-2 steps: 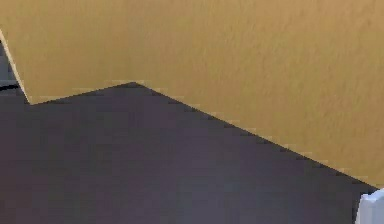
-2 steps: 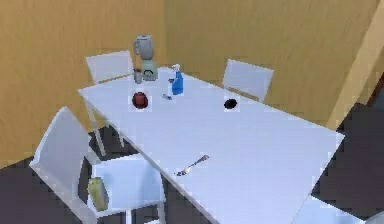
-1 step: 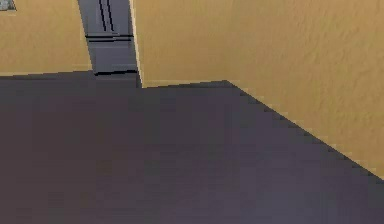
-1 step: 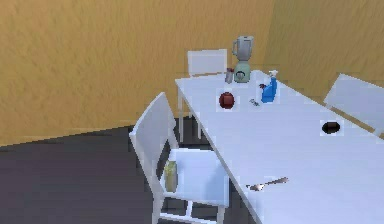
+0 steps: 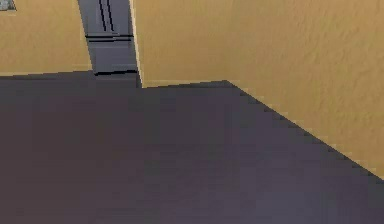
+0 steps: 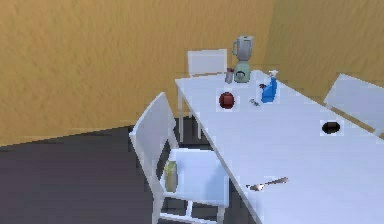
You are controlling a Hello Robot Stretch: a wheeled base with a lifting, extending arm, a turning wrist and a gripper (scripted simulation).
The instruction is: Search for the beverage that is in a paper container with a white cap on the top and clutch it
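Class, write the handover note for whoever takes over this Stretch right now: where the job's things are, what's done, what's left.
Likely target: small pale yellow-green upright container with a lighter top, standing on the seat of the near white chair beside the long white table. It is too small to confirm as the paper carton.
Done: candidate sighted.
Left: approach, confirm, grasp it.

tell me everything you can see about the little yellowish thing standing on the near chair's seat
The small yellowish-green container stands upright on the seat of the nearest white chair, close to the backrest. It is taller than it is wide, with a paler top. Its material cannot be told. Nothing but the seat seems to touch it. The white table lies to its right in the arm side view, apart from it. It is too small to tell whether it is the paper beverage container.
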